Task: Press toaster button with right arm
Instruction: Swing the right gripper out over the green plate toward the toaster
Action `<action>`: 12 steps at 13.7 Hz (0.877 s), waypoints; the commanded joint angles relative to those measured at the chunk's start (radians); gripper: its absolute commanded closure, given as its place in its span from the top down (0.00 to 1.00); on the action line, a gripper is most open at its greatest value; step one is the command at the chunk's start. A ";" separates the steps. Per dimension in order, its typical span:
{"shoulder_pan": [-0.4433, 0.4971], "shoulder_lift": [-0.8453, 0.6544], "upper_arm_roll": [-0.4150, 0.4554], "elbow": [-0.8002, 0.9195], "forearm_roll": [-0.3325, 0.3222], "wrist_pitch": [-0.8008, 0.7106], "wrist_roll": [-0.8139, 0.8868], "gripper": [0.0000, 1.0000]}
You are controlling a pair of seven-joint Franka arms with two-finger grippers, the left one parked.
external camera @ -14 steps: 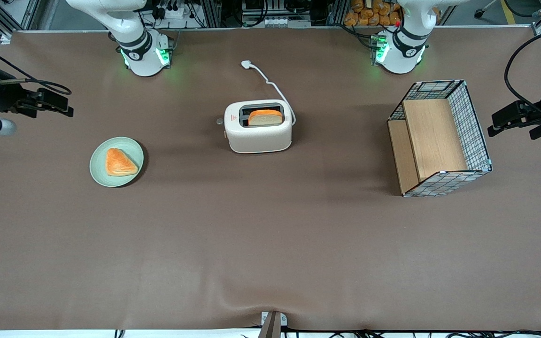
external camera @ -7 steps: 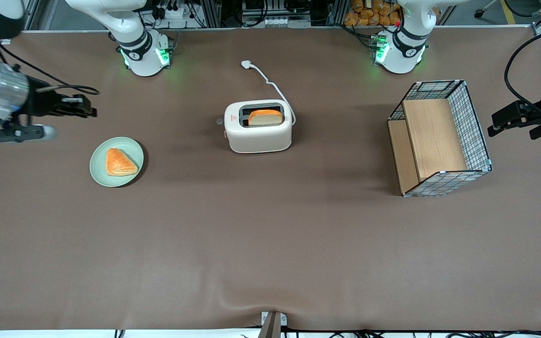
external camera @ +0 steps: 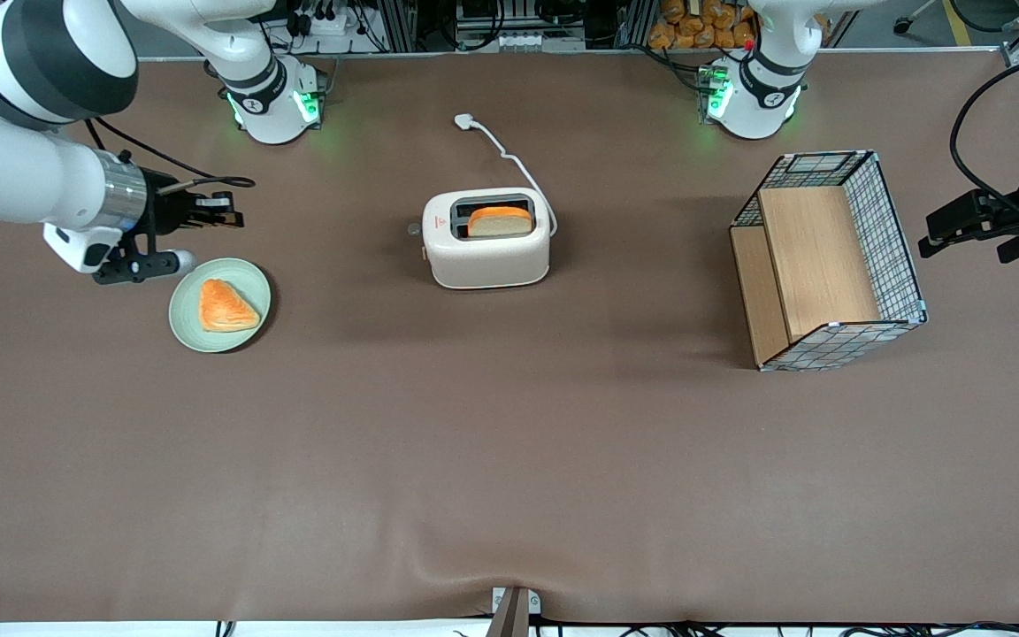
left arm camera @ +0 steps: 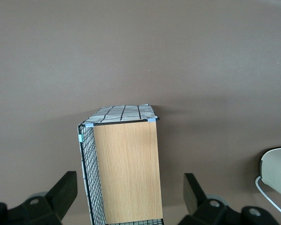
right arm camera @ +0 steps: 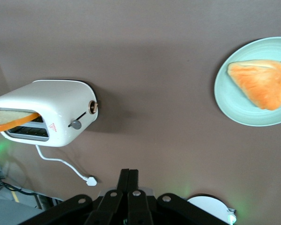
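Note:
The cream-white toaster (external camera: 487, 252) stands mid-table with a slice of bread (external camera: 500, 220) sticking up from one slot. The toaster button (external camera: 415, 229) is a small grey tab on the narrow end that faces the working arm. In the right wrist view the toaster (right arm camera: 51, 108) shows that end, with the button (right arm camera: 76, 124) at the end of a dark slot beside a round knob (right arm camera: 92, 107). My right arm's gripper (external camera: 228, 212) hangs shut and empty toward the working arm's end of the table, well short of the toaster; its fingertips (right arm camera: 129, 174) are pressed together.
A pale green plate (external camera: 182, 323) with an orange pastry (external camera: 225, 305) lies just nearer the front camera than the gripper. The toaster's white cord ends in a plug (external camera: 463, 120). A wire basket with wooden panels (external camera: 828, 257) stands toward the parked arm's end.
My right arm has swung in from the table's end toward the toaster, carrying the gripper, now shut, to a spot over the plate's edge. Toaster, plate and basket have not moved.

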 commanded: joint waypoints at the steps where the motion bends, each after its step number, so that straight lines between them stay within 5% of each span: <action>1: 0.019 -0.030 -0.001 -0.056 0.031 0.028 0.003 0.00; 12: 0.195 -0.041 0.007 -0.333 0.158 0.414 0.032 0.00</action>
